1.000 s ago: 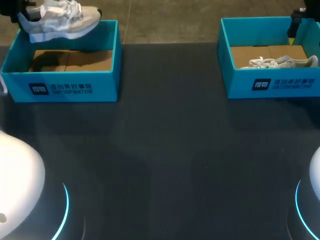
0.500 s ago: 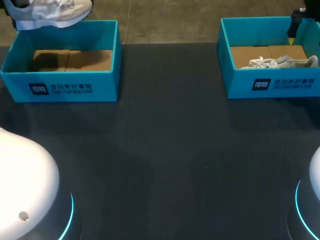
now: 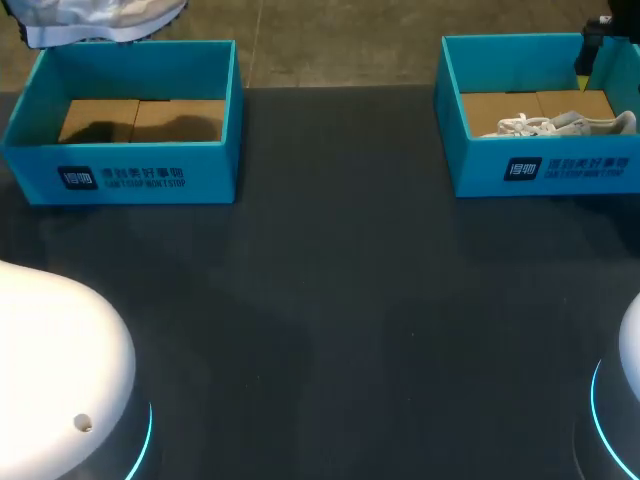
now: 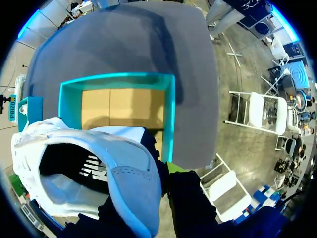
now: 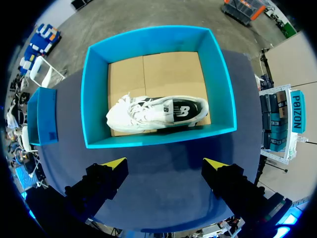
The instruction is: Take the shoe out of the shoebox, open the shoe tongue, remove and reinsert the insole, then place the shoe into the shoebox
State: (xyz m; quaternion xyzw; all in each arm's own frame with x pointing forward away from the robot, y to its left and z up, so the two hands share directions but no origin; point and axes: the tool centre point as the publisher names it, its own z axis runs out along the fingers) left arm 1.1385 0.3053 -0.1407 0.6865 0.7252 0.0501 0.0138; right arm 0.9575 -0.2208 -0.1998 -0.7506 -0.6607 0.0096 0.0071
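Left tool (image 4: 166,171) grips shoe (image 4: 124,173) heel at 11 o'clock, above left box (image 3: 150,175), clearing walls; right tool (image 5: 164,164) open over right box (image 5: 158,139).

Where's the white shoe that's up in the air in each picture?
Head view: the lifted shoe is in the top left corner, cut by the edge, above the empty box.
Left wrist view: big and close, over the empty box's near wall.
Right wrist view: not in it.
Shared landmark: the empty box.
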